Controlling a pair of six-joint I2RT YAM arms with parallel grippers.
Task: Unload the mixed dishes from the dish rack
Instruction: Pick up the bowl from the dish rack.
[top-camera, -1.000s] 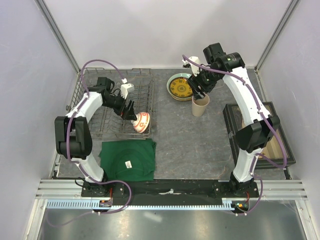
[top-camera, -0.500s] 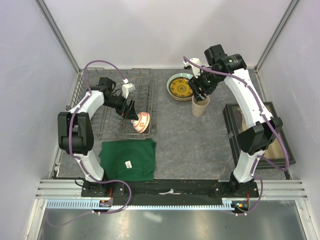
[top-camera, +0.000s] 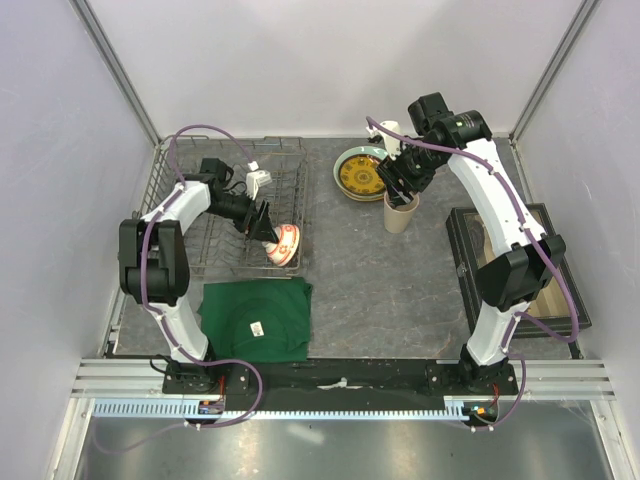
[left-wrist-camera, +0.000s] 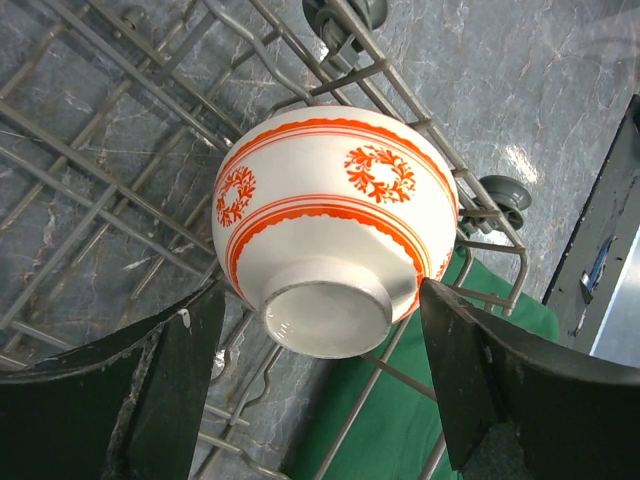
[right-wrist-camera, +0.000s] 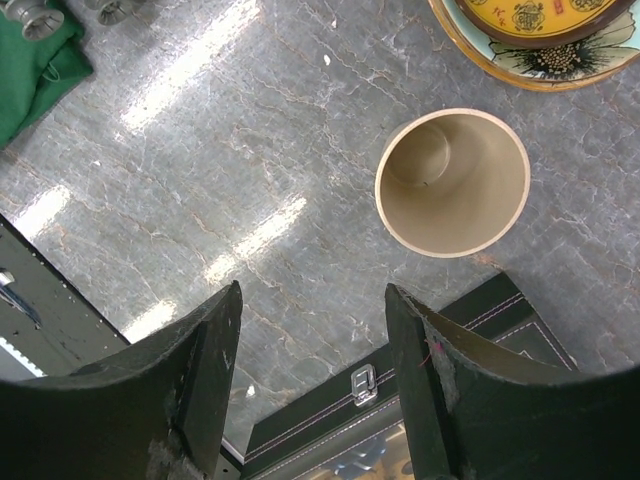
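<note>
The small red-and-white bowl (top-camera: 283, 243) (left-wrist-camera: 335, 230) lies tipped on its side at the near right corner of the grey wire dish rack (top-camera: 200, 205) (left-wrist-camera: 90, 125), its foot facing my left wrist camera. My left gripper (top-camera: 266, 231) (left-wrist-camera: 320, 290) straddles the bowl's lower part, one finger on each side with slim gaps, so it is open. The tall beige cup (top-camera: 401, 212) (right-wrist-camera: 452, 182) stands upright on the table. My right gripper (top-camera: 400, 186) (right-wrist-camera: 313, 300) hangs open just above it, holding nothing. A yellow-and-dark patterned plate (top-camera: 358, 173) (right-wrist-camera: 545, 15) rests on other plates behind the cup.
A dark green folded cloth (top-camera: 255, 318) (left-wrist-camera: 400, 420) lies in front of the rack, under its corner. A black compartment box (top-camera: 520, 265) (right-wrist-camera: 400, 400) sits at the right edge. Grey marbled tabletop (top-camera: 380, 280) spreads between them.
My left gripper's jaws have narrowed around the bowl and the left arm has shifted slightly. The right gripper has barely moved above the cup.
</note>
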